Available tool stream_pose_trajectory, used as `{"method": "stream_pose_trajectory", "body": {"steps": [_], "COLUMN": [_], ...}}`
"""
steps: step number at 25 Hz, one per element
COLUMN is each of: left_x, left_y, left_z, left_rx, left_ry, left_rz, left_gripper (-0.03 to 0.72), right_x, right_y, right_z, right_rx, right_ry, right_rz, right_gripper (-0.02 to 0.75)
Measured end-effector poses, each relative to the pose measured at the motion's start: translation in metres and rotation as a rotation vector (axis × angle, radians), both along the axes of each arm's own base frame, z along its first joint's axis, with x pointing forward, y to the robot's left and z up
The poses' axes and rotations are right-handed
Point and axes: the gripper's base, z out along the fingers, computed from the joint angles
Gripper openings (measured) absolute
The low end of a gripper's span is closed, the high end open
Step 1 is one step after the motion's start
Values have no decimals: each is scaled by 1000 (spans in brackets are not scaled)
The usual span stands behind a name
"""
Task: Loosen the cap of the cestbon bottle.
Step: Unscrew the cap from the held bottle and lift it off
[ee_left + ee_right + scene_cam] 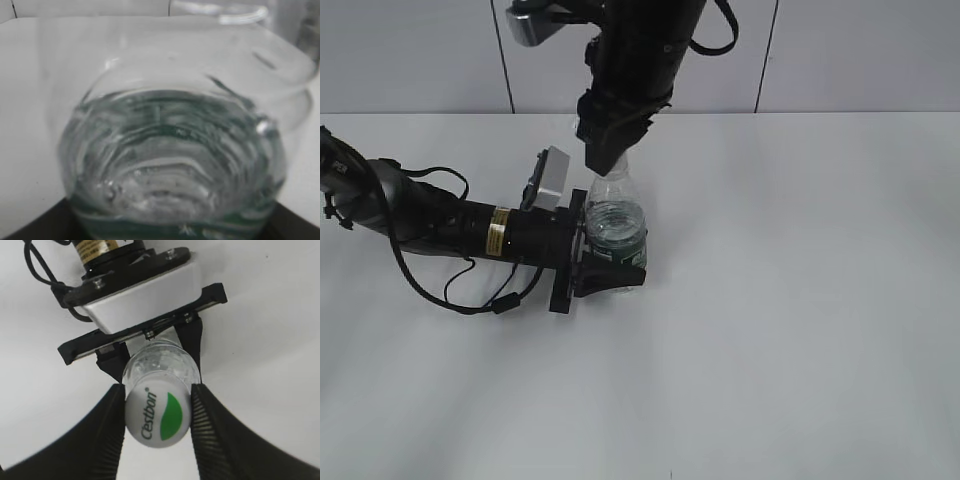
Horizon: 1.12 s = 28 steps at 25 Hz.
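Observation:
The cestbon bottle (616,225) stands upright on the white table, clear and ribbed with a dark green label band. My left gripper (610,270) is shut on its lower body from the left. In the left wrist view the bottle (170,160) fills the frame and the jaws show only as dark corners. My right gripper (603,160) comes down from above and hides the cap in the exterior view. In the right wrist view the white cap (157,412) with its green leaf mark sits between both fingers of the right gripper (156,410), which touch its sides.
The white table (800,300) stretches to the right and front. A tiled wall (840,50) stands behind. The left arm's black cable (470,300) loops on the table at the left. The left wrist camera block (145,295) sits just left of the bottle.

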Motion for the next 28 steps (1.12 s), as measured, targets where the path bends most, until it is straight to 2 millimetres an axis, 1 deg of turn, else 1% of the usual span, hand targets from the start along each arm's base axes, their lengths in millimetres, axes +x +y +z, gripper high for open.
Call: {"method": "stream_pose_trajectory", "body": {"steps": [7, 15, 21, 28], "left_x": [0, 1, 1, 1], "left_y": [0, 0, 0, 0], "left_z": [0, 0, 0, 0], "left_rx": [1, 4, 4, 4], "left_ry": [2, 12, 12, 12], "left_rz": [3, 11, 11, 11], "left_gripper": [412, 412, 412, 412], "right_x": [1, 2, 1, 1], "right_y": [-1, -2, -2, -2], "right_z": [1, 1, 1, 4], "right_rx": [-44, -92, -94, -94], "right_ry": [-99, -174, -190, -194], "right_rz": [263, 447, 504, 511], "right_gripper": [302, 300, 300, 298]}}
